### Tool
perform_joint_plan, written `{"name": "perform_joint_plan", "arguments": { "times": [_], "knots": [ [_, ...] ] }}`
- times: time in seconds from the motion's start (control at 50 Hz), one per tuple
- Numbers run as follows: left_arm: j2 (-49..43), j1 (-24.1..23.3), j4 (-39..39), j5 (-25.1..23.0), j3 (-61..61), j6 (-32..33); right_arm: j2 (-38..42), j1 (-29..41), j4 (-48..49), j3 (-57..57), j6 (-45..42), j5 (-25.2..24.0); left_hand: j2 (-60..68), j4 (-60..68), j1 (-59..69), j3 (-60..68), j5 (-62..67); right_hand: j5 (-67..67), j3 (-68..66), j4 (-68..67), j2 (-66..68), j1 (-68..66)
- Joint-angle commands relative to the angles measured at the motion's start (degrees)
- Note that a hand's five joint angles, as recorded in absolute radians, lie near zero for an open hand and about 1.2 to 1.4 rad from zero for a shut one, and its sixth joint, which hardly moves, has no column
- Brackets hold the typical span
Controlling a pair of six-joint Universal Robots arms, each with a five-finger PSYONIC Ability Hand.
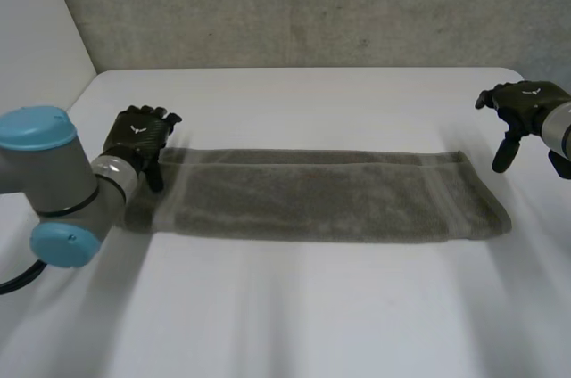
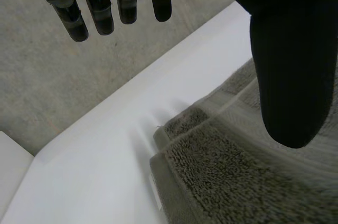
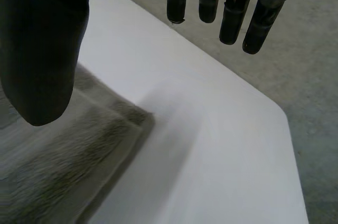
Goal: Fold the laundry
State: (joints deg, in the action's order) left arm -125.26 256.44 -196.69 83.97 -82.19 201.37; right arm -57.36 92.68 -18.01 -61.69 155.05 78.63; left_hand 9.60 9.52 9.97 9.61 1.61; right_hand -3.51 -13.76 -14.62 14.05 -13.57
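Your towel [image 1: 321, 195] is thick grey-brown terry cloth: note the fuzzy, looped pile in the left wrist view, with a flatter woven band near the end (the layered edges carry the same nap). The desk [image 1: 312, 307] under it gives you a smooth white surface, matt with a faint sheen. The left hand [image 1: 136, 135] and the right hand [image 1: 525, 103] look like matt black plastic. The left arm's cap [image 1: 36, 128] is smooth, slightly glossy light blue. The wall [image 1: 312, 4] behind is rough, mottled grey concrete.
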Motion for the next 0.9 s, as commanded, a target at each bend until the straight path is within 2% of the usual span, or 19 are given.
{"name": "perform_joint_plan", "arguments": {
  "times": [0.02,0.1,0.22,0.28,0.32,0.48,0.6,0.74,0.76,0.78,0.8,0.82,0.84,0.9],
  "knots": [
    [7.2,0.2,-2.5,-0.4,-7.4,-0.2,-6.7,0.0,1.0,-14.9,-7.2,-3.7,0.4,0.5,0.0,0.4,-1.6,3.5,3.8,4.6,-4.1,3.6],
    [8.6,1.0,-5.5,-0.4,-10.3,-0.2,-9.8,0.0,6.2,-22.7,-8.4,-3.9,0.4,0.5,0.0,0.4,-1.6,1.8,2.0,2.9,-2.3,1.8],
    [9.9,2.6,-5.5,-0.2,-12.5,-0.6,-12.2,-2.9,14.7,-32.9,-8.8,-5.1,0.4,0.5,0.0,0.4,-1.6,-3.3,-3.0,-2.2,2.7,-3.2],
    [10.7,3.5,-5.7,-0.3,-14.2,-2.2,-12.7,-3.5,16.4,-34.7,-8.8,-6.0,0.4,0.5,0.0,0.4,-1.6,-6.5,-6.3,-5.4,6.0,-6.4],
    [11.3,3.5,-5.8,-0.4,-15.2,-6.0,-12.6,-4.4,18.3,-36.9,-8.9,-7.5,0.4,0.5,0.0,0.4,-1.6,-10.4,-10.1,-9.2,9.8,-10.3],
    [13.8,3.7,-5.9,-0.6,-15.5,-15.2,-9.7,-5.8,20.7,-37.7,-9.1,-8.6,0.4,0.5,0.0,0.4,-1.6,-17.6,-17.3,-16.5,17.0,-17.5],
    [13.9,3.7,-6.0,-0.6,-15.6,-15.7,-8.5,-6.0,23.0,-37.8,-8.9,-9.1,0.4,0.5,0.0,0.4,-1.6,-27.5,-27.3,-26.4,27.0,-27.5],
    [13.7,3.7,-6.0,-0.6,-16.0,-15.7,-6.0,-5.9,23.4,-37.2,-9.1,-9.2,0.4,0.5,0.0,0.4,-1.6,-31.0,-30.8,-29.9,30.5,-31.0],
    [13.7,3.7,-6.0,-0.6,-16.0,-15.7,-5.6,-5.9,23.4,-36.8,-9.3,-8.8,0.4,0.5,0.0,0.4,-1.6,-42.1,-41.8,-40.9,41.5,-42.0],
    [13.7,3.7,-6.1,-0.6,-16.2,-15.7,-5.6,-5.9,23.4,-36.8,-9.3,-8.8,0.4,0.5,0.0,0.4,-1.6,-42.2,-41.9,-41.0,41.6,-42.1],
    [13.8,3.7,-6.1,-0.6,-16.2,-15.7,-5.5,-6.1,23.4,-36.6,-9.5,-8.4,0.4,0.5,0.0,0.4,-1.6,-59.8,-59.6,-58.7,59.3,-59.8],
    [13.8,3.7,-6.1,-0.6,-16.2,-15.7,-5.5,-6.1,23.4,-36.6,-9.5,-8.4,0.4,0.5,0.0,0.4,-1.6,-60.0,-59.7,-58.9,59.4,-59.9],
    [13.8,3.7,-6.2,-0.6,-16.4,-15.7,-5.7,-6.3,23.5,-36.2,-9.6,-8.4,0.4,0.5,0.0,0.4,-1.6,-66.4,-66.2,-65.3,65.9,-66.4],
    [13.9,3.7,-6.5,-0.6,-16.6,-15.7,-6.3,-8.4,23.9,-35.2,-9.5,-7.5,0.4,0.5,0.0,0.4,-1.6,-66.5,-66.2,-65.4,65.9,-66.4]
  ]
}}
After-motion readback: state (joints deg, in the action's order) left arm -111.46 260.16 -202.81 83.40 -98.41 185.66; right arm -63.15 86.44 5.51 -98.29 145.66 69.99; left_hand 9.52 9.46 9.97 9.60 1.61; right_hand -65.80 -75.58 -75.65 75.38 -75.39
